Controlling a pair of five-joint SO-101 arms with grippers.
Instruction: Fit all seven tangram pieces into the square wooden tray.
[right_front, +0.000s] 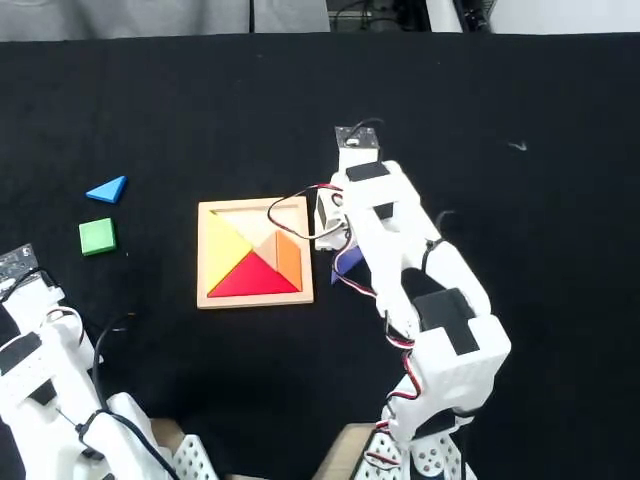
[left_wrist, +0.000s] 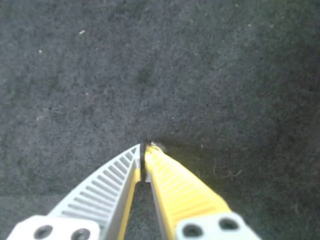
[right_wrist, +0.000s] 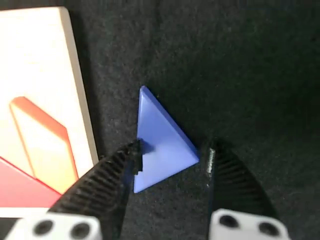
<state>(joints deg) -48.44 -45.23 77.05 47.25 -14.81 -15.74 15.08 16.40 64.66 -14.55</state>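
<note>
Right wrist view puts your right claw (right_wrist: 172, 157) low over the black cloth (right_wrist: 240, 60). Its two dark fingers (right_wrist: 105, 180) are spread to either side of a violet-blue triangle (right_wrist: 160, 142). One fingertip overlaps the triangle's tray-side edge. The other sits just beside the nearest corner with a sliver of cloth between, so you are straddling the piece, not pinching it. The triangle lies flat, its smooth, plain face up, with one point aimed away from the claw.

Just beside it, across a narrow strip of cloth, stands the outer wall of the square wooden tray (right_wrist: 75, 75), pale wood with a raised rim. Inside that wall you can see an orange parallelogram (right_wrist: 42, 145) touching a red piece (right_wrist: 15, 185).

From the high view, the tray (right_front: 204, 250) sits mid-table, with your right arm (right_front: 400, 250) bent over its right side. A yellow triangle (right_front: 225, 248) fills the tray's left part, the red triangle (right_front: 255, 277) lies along the near edge, and the parallelogram (right_front: 288, 258) stands at the right. The far strip is bare wood.

Farther out on the left arm's side, well apart from the tray, a small sky-blue triangle (right_front: 107, 189) and a green square (right_front: 97, 236) lie near each other without touching.

Your left claw (left_wrist: 143, 152) — one finger grey, one yellow — has its tips pressed together above the cloth.
</note>
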